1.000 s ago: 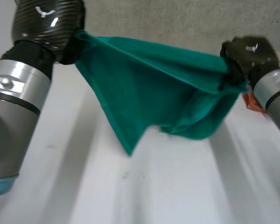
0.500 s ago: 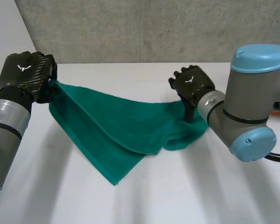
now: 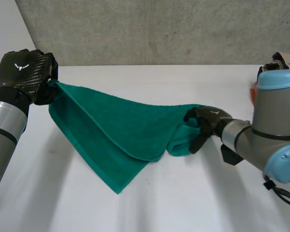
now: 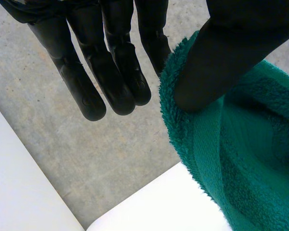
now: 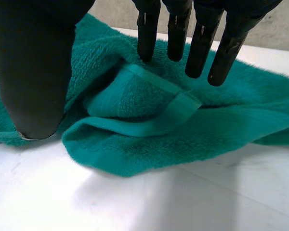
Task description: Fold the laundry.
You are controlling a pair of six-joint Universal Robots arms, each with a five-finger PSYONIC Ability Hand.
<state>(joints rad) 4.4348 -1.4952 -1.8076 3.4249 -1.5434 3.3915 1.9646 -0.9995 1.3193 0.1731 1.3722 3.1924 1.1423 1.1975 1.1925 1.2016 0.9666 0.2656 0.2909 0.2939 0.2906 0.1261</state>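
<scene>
white tbl – grey wall behind, orange obj

One towel, two hands, perhaps one orange item

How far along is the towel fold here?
Done: nothing neat; the green towel lies loosely doubled, one end bunched on the table. In hand: the left hand pinches a raised corner; the right hand rests open at the bunched end. Left: flatten, align edges, fold.
</scene>
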